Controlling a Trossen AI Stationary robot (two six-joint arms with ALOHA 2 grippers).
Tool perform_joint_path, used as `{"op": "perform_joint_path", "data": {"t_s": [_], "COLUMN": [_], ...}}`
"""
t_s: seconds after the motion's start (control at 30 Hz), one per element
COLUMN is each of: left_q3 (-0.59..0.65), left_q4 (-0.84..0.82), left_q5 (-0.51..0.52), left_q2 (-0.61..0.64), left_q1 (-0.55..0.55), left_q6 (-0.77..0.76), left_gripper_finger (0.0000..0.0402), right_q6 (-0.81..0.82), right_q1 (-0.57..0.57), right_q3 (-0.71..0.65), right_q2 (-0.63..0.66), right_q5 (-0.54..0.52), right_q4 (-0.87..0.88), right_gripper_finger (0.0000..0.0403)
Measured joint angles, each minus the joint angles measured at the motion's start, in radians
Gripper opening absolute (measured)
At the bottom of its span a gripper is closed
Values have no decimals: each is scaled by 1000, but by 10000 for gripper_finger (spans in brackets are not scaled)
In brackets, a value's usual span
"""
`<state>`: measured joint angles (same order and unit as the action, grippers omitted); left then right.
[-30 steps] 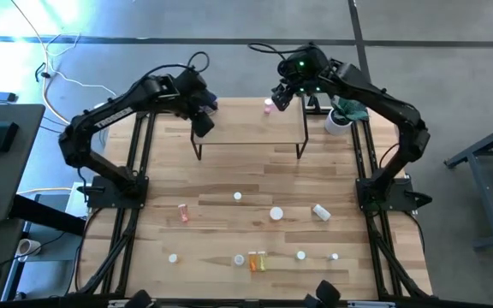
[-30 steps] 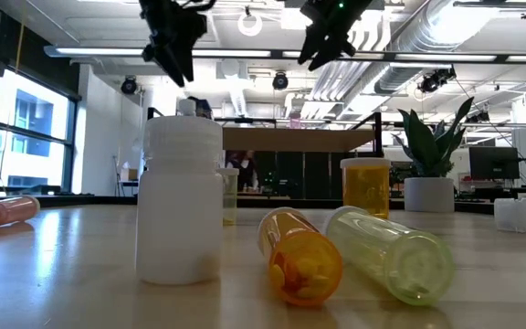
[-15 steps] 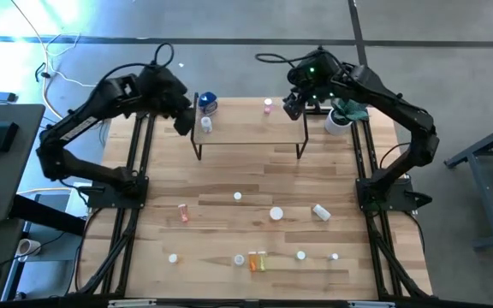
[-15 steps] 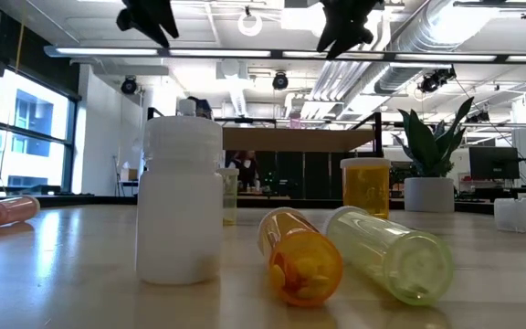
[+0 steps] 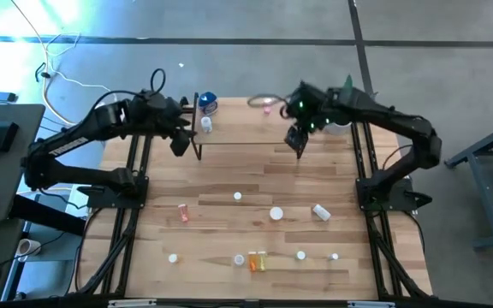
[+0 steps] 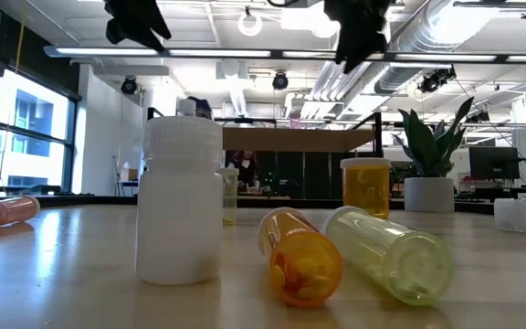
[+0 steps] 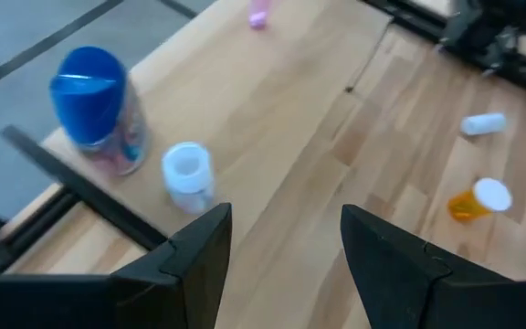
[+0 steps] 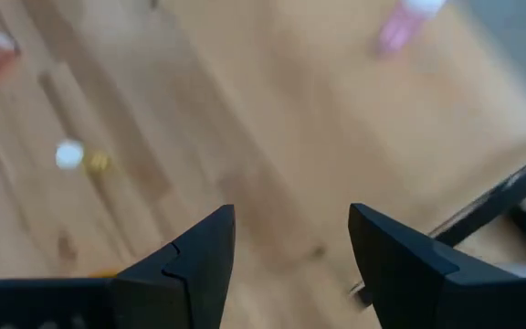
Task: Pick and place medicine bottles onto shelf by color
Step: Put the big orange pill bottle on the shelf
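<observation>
Blue-topped bottle [image 5: 207, 102], white bottle [image 5: 205, 124] and pink bottle [image 5: 268, 105] stand on shelf [image 5: 246, 128].
Left gripper [image 5: 178, 147] has backed toward nine o'clock, right gripper [image 5: 297, 141] toward six; both spread, empty.

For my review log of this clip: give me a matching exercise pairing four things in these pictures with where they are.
Things:
1. blue-topped bottle
2. pink bottle
3. orange bottle
4. potted plant

Places:
A. lying on the table, left of middle
B. beside the shelf's right end
C. standing at the shelf's left end
D. lying near the table's front edge

Pairs: 1-C, 2-A, 3-D, 4-B
</observation>
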<state>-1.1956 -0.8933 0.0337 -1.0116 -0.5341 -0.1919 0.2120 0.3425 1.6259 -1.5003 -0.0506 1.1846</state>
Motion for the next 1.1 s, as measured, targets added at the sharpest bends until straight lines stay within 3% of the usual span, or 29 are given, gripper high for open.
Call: {"op": "perform_joint_path", "data": {"t_s": [0.27, 0.6, 0.83, 1.1], "left_q3": [56, 56, 56, 56], "left_q4": [75, 126, 137, 135], "left_q5": [-4, -4, -4, -5], "left_q2": [18, 18, 18, 17], "left_q1": [60, 181, 220, 250], "left_q6": [-22, -25, -23, -23], "left_gripper_finger": [194, 194, 194, 194], "right_q6": [214, 352, 513, 562], "right_q1": [-167, -380, -468, -557], "right_q3": [-238, -424, -463, -463], "right_q2": [130, 148, 146, 146], "right_q5": [3, 3, 2, -66], "right_q4": [-179, -399, -443, -439], "right_gripper_finger": [206, 206, 206, 206]}}
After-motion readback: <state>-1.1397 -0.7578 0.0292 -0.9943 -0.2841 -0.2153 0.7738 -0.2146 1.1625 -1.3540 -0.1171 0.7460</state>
